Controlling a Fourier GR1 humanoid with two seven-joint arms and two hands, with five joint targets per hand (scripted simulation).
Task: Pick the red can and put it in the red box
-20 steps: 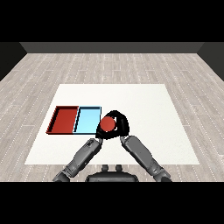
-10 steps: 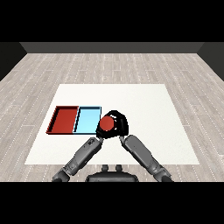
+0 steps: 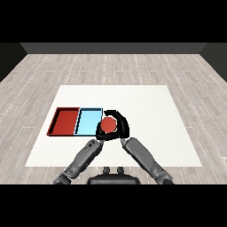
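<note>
On table point(image 3: 146, 102): two trays, one red can point(image 3: 107, 125).

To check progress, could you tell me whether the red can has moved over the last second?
No. The red can, held in the left hand, has stayed in about the same spot, beside the light blue tray.

The table point(image 3: 146, 115) has a smooth, matt white top, like painted board. Around it the floor point(image 3: 111, 71) looks like pale grey wood planks with a faint grain. The red tray point(image 3: 56, 120) and the light blue tray point(image 3: 88, 119) look like smooth matt plastic. The red can point(image 3: 107, 125) shows a flat, unshiny top. The forearms point(image 3: 142, 153) look like dull grey metal or plastic.
</note>
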